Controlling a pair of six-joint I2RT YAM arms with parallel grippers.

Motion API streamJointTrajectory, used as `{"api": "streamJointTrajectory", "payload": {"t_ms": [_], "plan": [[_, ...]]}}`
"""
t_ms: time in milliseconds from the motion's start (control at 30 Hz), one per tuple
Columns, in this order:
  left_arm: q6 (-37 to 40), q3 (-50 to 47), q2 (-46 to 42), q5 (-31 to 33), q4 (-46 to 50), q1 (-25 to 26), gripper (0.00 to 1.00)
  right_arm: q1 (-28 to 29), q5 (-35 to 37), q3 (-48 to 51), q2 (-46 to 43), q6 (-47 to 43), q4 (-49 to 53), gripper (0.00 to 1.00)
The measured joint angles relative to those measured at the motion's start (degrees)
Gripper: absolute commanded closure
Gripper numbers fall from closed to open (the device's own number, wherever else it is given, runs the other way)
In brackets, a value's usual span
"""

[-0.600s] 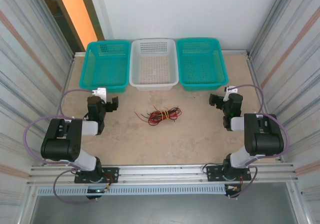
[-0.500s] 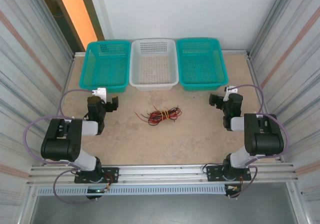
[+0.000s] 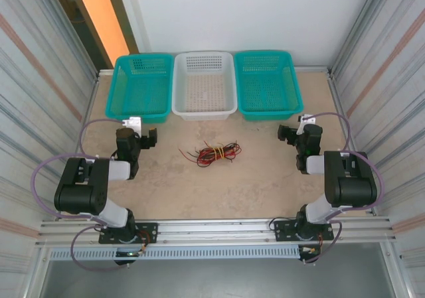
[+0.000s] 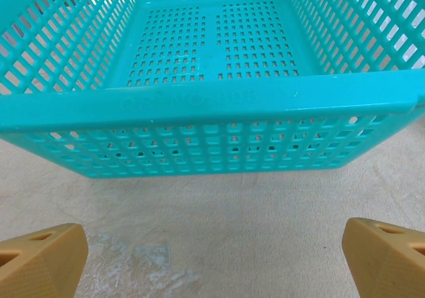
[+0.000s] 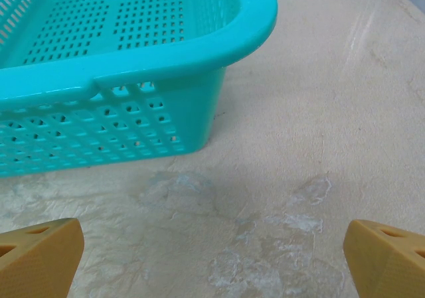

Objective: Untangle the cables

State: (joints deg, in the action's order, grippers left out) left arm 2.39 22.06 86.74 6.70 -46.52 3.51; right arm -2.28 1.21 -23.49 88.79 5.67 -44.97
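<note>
The cables (image 3: 211,152), a small tangle of red, yellow and black wires, lie on the table midway between the two arms. My left gripper (image 3: 143,133) rests to their left, apart from them. Its tan fingertips (image 4: 40,258) stand wide apart over bare table, so it is open. My right gripper (image 3: 292,131) rests to the right of the cables, also apart. Its fingertips (image 5: 382,255) are spread wide with nothing between them, open.
Three baskets line the back edge: a teal one (image 3: 139,84) on the left, a white one (image 3: 204,84) in the middle, a teal one (image 3: 267,82) on the right. The left teal basket (image 4: 212,105) faces my left wrist closely; the right teal basket (image 5: 119,79) faces my right wrist.
</note>
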Motion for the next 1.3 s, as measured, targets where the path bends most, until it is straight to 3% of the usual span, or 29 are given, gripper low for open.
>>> {"api": "streamJointTrajectory", "payload": {"t_ms": [533,733,900,1000,1067,1133,1233,1300], "plan": [[-0.02,0.37,-0.13,-0.81,1.22,-0.48,0.01,0.20,0.50,0.00,-0.15,0.00,0.20,0.01],[-3.96,13.14,-8.33,5.38,23.02,-0.52,0.06,4.76,9.40,-12.15,-11.39,1.88,25.35,0.01],[-17.90,22.29,-21.66,8.63,38.62,-0.48,0.13,6.08,13.68,-16.44,-25.75,10.78,36.41,0.01],[-25.81,22.95,-28.15,8.20,46.18,1.66,0.12,4.24,14.27,-18.43,-27.43,19.19,46.49,0.01],[-29.77,22.95,-30.14,6.60,52.11,5.70,0.12,4.57,15.80,-19.37,-27.06,23.52,54.16,0.01],[-32.44,22.93,-30.29,3.15,57.07,9.79,0.12,8.52,20.02,-21.44,-26.16,27.61,62.64,0.01],[-34.49,22.93,-29.97,-2.14,64.17,16.44,0.11,20.98,29.38,-28.52,-22.40,32.22,74.58,0.01],[-34.86,22.93,-30.29,-4.31,67.89,21.03,0.11,30.32,34.77,-32.28,-20.35,32.65,77.09,0.01]]}}
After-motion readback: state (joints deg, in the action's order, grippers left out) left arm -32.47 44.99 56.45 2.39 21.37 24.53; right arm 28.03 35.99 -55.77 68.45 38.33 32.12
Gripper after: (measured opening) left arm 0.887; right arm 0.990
